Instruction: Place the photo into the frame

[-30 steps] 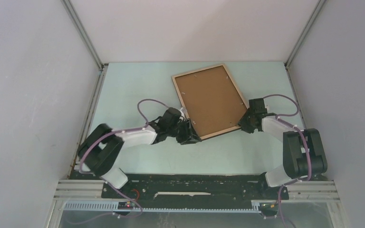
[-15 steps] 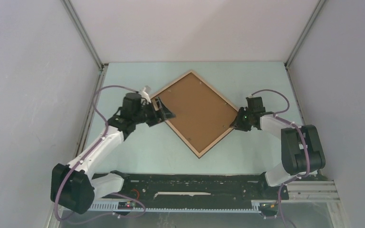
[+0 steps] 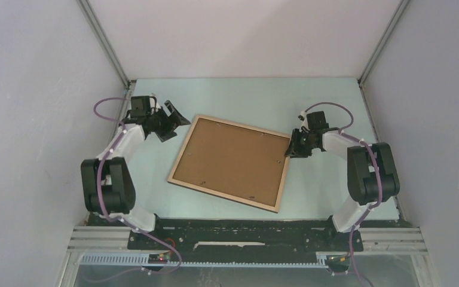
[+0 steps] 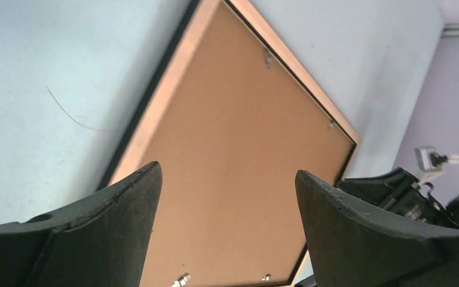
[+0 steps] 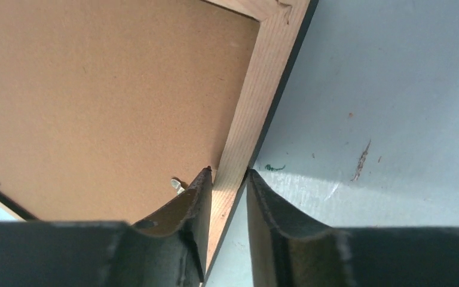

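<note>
We see the frame (image 3: 185, 149) lying back-up and skewed in the middle of the pale green table (image 3: 334, 107), with its brown backing board (image 3: 230, 161) facing up. The right gripper (image 5: 229, 173) pinches the light wood rim near the frame's far right corner. The left gripper (image 3: 174, 122) hovers spread wide and empty, just beyond the far left corner.

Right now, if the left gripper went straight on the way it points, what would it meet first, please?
Most likely the large rectangular frame with a light wood rim, lying back up; the open left gripper aims at its brown backing board, though its height is unclear.
</note>
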Action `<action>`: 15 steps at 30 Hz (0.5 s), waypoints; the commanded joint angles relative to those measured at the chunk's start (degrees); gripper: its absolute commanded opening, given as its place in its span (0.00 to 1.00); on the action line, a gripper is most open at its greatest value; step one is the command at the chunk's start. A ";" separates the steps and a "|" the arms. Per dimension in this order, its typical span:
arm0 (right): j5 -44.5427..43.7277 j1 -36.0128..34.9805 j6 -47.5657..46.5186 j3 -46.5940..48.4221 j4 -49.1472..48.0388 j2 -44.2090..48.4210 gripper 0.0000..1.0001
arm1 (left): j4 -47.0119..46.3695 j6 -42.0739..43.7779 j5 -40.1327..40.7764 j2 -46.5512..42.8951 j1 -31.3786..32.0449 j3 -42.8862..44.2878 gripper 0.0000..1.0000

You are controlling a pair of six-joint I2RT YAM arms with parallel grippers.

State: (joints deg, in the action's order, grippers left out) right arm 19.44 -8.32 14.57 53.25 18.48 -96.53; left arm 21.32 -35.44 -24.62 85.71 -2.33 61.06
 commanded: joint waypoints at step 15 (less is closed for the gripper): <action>-7.13 -6.12 2.95 1.57 10.47 7.83 0.60 | -6.91 -1.94 -9.36 19.66 -5.23 2.80 0.76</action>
State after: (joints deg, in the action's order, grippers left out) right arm 15.33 -11.88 16.86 54.48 27.70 -90.48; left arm 20.78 -33.06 -28.47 104.49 -7.40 66.17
